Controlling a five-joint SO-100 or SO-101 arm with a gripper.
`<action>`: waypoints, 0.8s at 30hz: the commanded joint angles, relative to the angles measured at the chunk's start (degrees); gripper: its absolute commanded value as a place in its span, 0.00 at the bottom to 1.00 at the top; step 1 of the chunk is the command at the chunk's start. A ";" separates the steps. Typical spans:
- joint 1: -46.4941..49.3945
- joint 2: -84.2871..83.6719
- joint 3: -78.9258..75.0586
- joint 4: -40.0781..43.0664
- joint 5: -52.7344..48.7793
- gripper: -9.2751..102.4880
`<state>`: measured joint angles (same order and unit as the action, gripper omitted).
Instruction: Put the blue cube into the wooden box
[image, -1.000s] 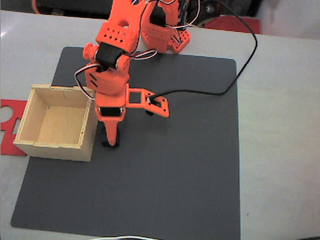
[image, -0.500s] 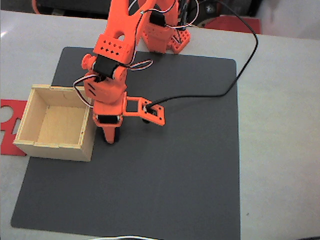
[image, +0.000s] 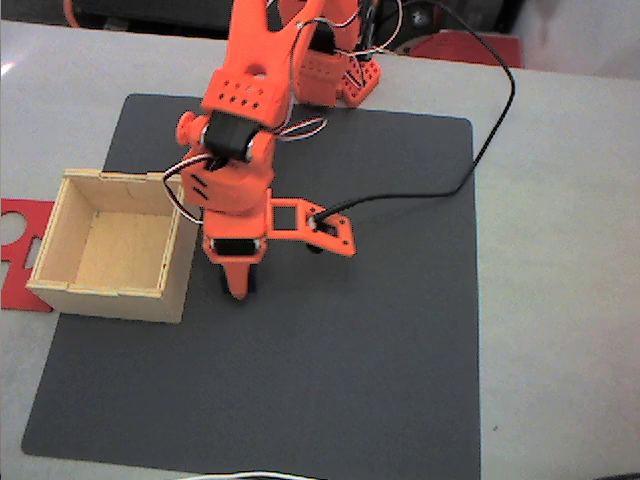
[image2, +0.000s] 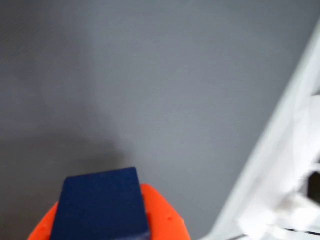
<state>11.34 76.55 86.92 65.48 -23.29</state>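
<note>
Surface: pale grey table (image: 560, 250) carrying a dark grey square mat (image: 330, 370); the mat also spans most of the wrist view (image2: 150, 75), with a blurred white strip of table edge at its right.

Arm: orange SO-100-type arm (image: 240, 130), base at the top edge of the fixed view, reaching down over the mat. White and red servo leads loop beside the upper joints. An orange camera bracket (image: 315, 225) juts to the right of the wrist, with a black cable (image: 480, 150) arcing from it up toward the far edge of the table.

Gripper (image: 238, 285): pointing down at the mat, tips just above or at the surface; cannot tell which. Clamped on the blue cube (image2: 100, 207), which sits against an orange finger (image2: 162, 215) at the bottom of the wrist view. In the fixed view the cube is barely visible, only a dark patch at the tips.

Wooden box (image: 170, 255): pale plywood, open-topped, upright, just to the left of the gripper in the fixed view, its right wall near the fingers. Interior holds nothing.

Red cut-out sheet (image: 18, 235): flat on the table, beyond the box on the side away from the gripper, partly tucked under it.
</note>
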 joint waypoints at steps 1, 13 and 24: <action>0.79 0.88 -13.10 5.89 -1.05 0.08; 14.68 -5.45 -42.71 20.65 -6.42 0.08; 26.72 -8.17 -42.63 19.34 -5.80 0.08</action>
<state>36.47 68.20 47.02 86.04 -29.36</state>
